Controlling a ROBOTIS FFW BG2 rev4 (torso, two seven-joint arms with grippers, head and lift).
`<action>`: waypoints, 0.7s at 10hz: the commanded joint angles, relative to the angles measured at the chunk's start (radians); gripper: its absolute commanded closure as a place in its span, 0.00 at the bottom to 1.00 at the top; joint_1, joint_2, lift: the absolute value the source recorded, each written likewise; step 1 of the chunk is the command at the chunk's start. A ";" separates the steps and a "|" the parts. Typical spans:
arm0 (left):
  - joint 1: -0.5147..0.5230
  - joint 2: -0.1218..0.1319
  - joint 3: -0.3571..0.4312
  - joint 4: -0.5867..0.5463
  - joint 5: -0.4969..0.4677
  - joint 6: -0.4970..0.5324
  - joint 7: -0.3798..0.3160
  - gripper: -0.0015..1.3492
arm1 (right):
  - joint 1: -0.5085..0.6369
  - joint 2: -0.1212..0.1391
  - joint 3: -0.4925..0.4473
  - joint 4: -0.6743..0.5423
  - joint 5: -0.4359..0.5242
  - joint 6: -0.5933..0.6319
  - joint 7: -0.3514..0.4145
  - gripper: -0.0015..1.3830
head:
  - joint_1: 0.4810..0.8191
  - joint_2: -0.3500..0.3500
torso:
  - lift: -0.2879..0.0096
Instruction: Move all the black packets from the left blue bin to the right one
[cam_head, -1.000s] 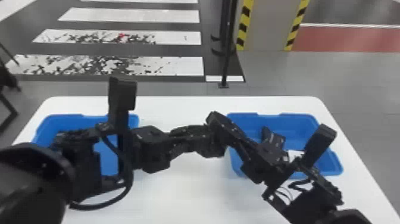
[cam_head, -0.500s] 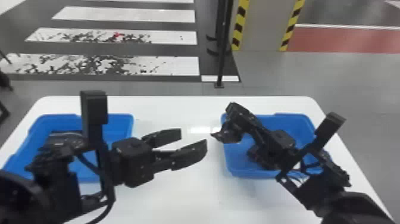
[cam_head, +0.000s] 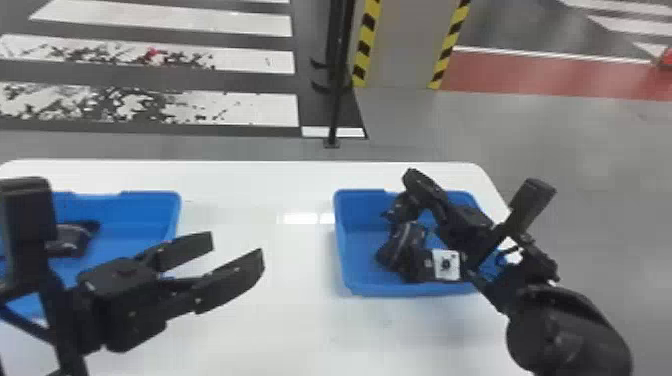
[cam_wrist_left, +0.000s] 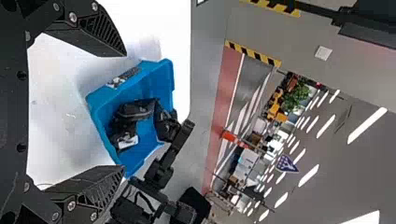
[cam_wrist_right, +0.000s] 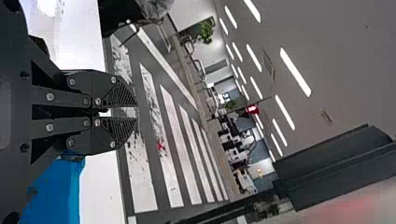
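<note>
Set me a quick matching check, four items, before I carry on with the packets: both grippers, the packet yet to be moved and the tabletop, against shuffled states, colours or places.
Column 1
1. Left gripper
2. Tabletop
3. Right gripper
4. Black packet yet to be moved

Column 2
A. Jaws together, or very nearly
B. Inside the left blue bin
C. Jaws wide apart
D. White

Pairs: 1-C, 2-D, 3-A, 4-B

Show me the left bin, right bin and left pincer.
Left bin (cam_head: 150, 210), head view: inner far wall.
Right bin (cam_head: 361, 211), head view: inner far wall.
Left pincer (cam_head: 237, 248), head view: between its fingertips.
</note>
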 joint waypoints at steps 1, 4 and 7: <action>0.016 -0.006 0.059 -0.004 -0.036 -0.001 0.000 0.14 | -0.011 0.001 -0.034 0.059 0.007 -0.015 -0.008 0.51 | 0.63 0.26 | 0.50; 0.026 0.000 0.192 -0.001 -0.126 0.028 0.005 0.14 | 0.156 0.006 -0.042 -0.068 0.055 -0.096 -0.037 0.08 | 0.63 0.32 | 0.50; -0.001 0.029 0.278 0.026 -0.214 0.075 0.015 0.14 | 0.463 0.061 -0.042 -0.341 0.162 -0.211 -0.095 0.10 | 0.63 0.44 | 0.50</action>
